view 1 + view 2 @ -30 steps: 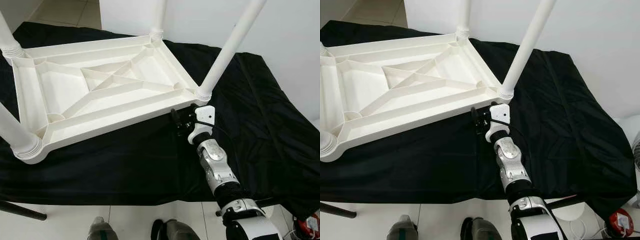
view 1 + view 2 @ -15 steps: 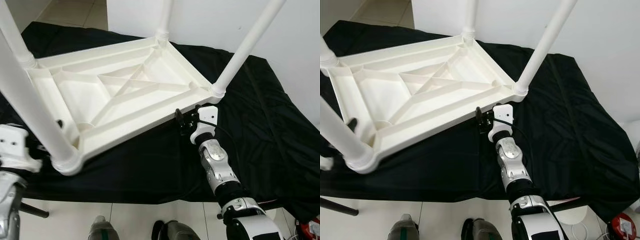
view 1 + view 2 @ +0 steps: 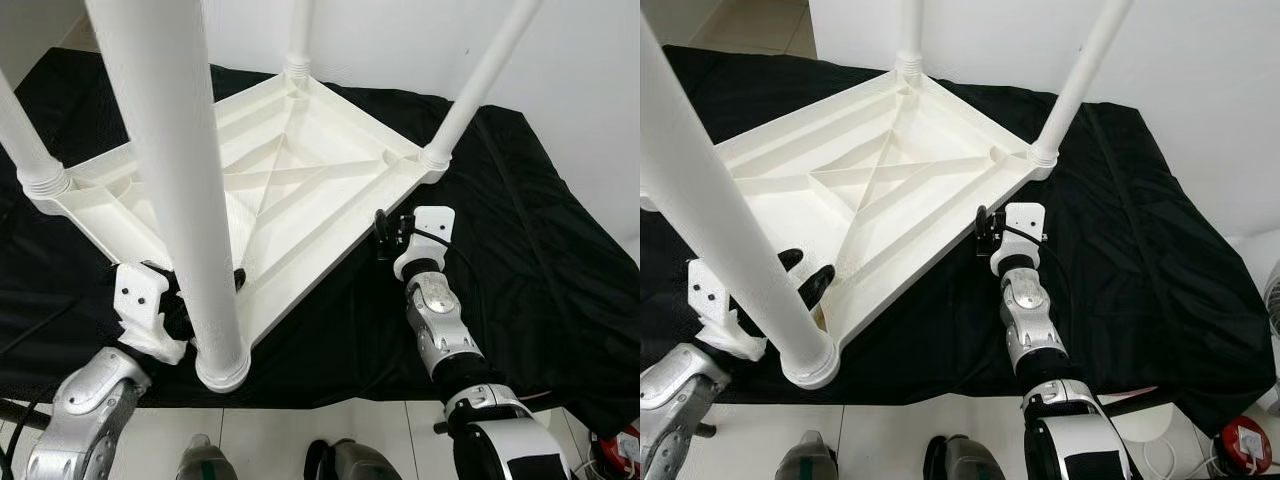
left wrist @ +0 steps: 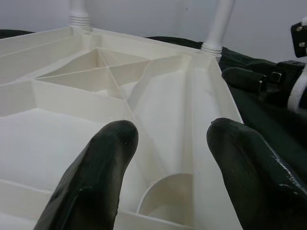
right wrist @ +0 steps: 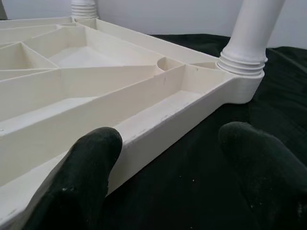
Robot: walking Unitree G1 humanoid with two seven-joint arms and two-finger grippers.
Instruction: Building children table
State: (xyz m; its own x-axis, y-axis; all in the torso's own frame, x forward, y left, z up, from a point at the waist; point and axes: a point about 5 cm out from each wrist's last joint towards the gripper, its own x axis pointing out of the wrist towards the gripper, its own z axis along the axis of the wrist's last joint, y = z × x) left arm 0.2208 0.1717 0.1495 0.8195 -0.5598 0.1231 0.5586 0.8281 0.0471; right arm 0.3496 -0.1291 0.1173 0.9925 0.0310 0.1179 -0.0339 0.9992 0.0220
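Black cloth [image 3: 520,250] | white ribbed table [image 3: 290,190] upside-down, legs up | left hand [image 3: 805,275], right hand [image 3: 385,232] seemingly agape at rim

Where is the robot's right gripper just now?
On the right, the right gripper sits at the upturned white table's near edge, over the black cloth.

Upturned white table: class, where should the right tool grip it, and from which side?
Grip the table's near edge wall, just inboard of the right corner leg, approaching low from the robot's side. That rim is a thin upright wall; the right tool is open and just outside it, both fingers still on the outer side.
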